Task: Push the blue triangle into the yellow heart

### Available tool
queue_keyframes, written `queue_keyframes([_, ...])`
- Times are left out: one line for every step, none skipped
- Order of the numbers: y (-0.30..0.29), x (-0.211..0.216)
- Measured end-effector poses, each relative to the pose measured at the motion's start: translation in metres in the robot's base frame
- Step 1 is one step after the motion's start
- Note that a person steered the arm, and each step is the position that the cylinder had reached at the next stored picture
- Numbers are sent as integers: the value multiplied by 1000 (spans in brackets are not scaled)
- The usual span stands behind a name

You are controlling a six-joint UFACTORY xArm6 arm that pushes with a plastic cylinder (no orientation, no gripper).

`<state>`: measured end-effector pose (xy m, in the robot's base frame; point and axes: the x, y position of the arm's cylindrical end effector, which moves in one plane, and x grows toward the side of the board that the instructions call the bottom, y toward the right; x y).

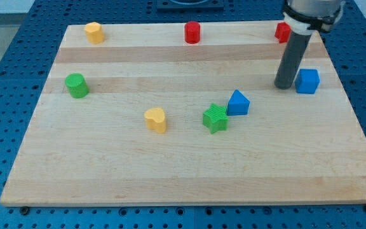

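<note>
The blue triangle (237,102) lies right of the board's middle, touching or nearly touching the green star (215,118) at its lower left. The yellow heart (156,119) lies left of the star, about a block's width away from it. My tip (284,86) rests on the board up and to the right of the blue triangle, just left of the blue cube (307,81), and apart from the triangle.
A yellow block (94,32) sits at the top left, a red cylinder (192,32) at the top middle, a red block (283,31) at the top right partly behind the rod, and a green cylinder (77,85) at the left. The wooden board (183,172) lies on a blue pegboard.
</note>
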<state>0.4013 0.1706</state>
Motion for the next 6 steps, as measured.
queue_keyframes([-21,19])
queue_keyframes([-40,40])
queue_keyframes([-64,42])
queue_keyframes([-101,42])
queue_keyframes([-129,44])
queue_keyframes([-155,45])
